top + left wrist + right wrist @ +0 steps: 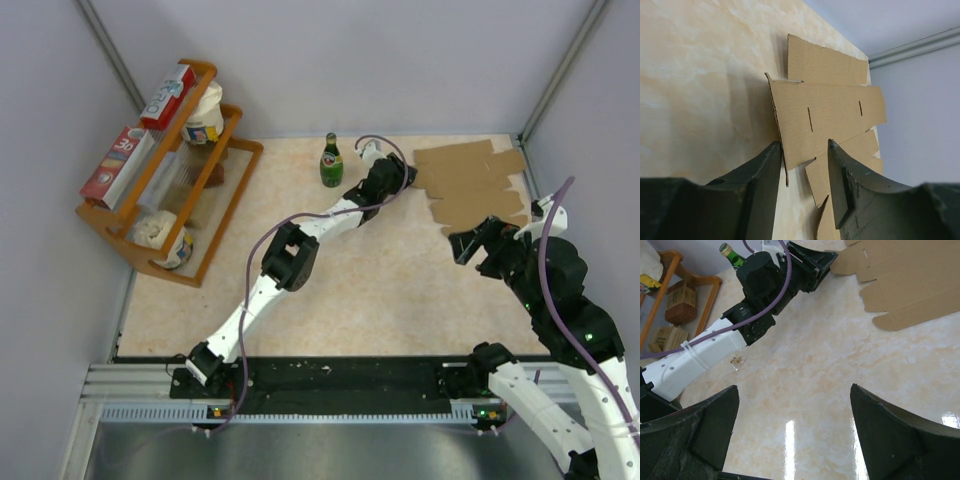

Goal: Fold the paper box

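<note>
The paper box (pixel 470 185) is a flat brown die-cut cardboard sheet with notched flaps, lying at the back right of the table. My left gripper (pixel 408 175) reaches to its left edge. In the left wrist view the sheet (pixel 830 105) has a slightly lifted corner flap between the two fingers of the left gripper (pixel 805 145), whose jaws stand apart around it; the left fingertip is at the raised edge. My right gripper (pixel 470 245) hovers just in front of the sheet, wide open over bare table (pixel 794 387). The sheet (pixel 910 280) shows beyond it.
A green glass bottle (pixel 331 160) stands just left of the left gripper. A wooden rack (pixel 236 180) at the back left holds red-and-white boxes (pixel 167 97) and tubs. Walls close in behind and to the right of the sheet.
</note>
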Controlling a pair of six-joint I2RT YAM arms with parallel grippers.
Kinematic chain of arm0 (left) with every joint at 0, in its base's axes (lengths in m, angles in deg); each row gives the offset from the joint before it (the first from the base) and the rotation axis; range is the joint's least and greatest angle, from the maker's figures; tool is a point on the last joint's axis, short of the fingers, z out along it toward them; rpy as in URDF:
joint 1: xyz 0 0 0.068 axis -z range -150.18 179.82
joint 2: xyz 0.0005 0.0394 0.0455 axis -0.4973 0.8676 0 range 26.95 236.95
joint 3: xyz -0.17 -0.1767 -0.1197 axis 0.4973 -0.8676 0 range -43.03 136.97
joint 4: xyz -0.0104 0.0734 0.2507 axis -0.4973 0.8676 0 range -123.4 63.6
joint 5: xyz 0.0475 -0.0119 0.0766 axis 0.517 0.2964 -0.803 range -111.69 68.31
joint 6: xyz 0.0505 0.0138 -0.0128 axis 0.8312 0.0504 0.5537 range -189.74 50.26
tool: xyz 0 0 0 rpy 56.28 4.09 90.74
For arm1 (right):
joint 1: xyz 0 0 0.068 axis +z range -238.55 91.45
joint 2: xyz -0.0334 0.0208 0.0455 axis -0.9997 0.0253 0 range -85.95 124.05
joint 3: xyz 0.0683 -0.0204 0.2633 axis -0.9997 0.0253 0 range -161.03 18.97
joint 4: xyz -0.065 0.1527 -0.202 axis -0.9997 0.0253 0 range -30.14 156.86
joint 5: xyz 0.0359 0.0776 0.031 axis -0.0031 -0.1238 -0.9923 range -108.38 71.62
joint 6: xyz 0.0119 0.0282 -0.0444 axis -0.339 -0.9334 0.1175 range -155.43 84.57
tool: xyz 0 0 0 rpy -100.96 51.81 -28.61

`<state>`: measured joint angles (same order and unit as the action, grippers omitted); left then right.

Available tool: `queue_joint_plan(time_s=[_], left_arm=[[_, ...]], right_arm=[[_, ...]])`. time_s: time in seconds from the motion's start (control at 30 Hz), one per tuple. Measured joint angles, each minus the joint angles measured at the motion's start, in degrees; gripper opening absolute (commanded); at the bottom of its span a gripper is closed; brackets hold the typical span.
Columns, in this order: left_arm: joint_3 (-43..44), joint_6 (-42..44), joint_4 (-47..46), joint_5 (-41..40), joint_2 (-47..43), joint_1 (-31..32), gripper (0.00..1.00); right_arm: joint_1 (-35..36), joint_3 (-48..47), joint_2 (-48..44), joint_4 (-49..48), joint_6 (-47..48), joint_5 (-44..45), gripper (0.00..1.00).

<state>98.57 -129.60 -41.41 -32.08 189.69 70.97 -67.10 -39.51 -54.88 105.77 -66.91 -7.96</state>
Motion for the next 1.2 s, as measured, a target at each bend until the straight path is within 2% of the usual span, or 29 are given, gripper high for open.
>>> queue_joint_plan(time_s=[0.3,0.43,0.6,1.0,1.2], left_arm=[[0.9,0.24,-0.92,-1.68,1.09,0.15,0.32],[0.92,0.46,-1.01,-2.21,1.86,0.15,0.2],[0.92,0.55,-1.01,-2.45,2.14,0.15,0.0],[-0.09,1.53,-2.32,-1.09,1.92,0.15,0.0],[-10.71,3.28,-2.93,1.84,-4.44,0.15,0.0]], right_arm=[[0.0,0.0,0.0,0.0,0.26,-0.66,0.91],[0.0,0.0,0.02,0.0,0.39,-1.05,0.91],[0.0,0.0,0.04,0.0,0.37,-1.16,0.91],[0.0,0.0,0.07,0.0,0.39,-1.46,0.91],[0.0,0.0,0.11,0.02,0.76,-1.25,0.91]])
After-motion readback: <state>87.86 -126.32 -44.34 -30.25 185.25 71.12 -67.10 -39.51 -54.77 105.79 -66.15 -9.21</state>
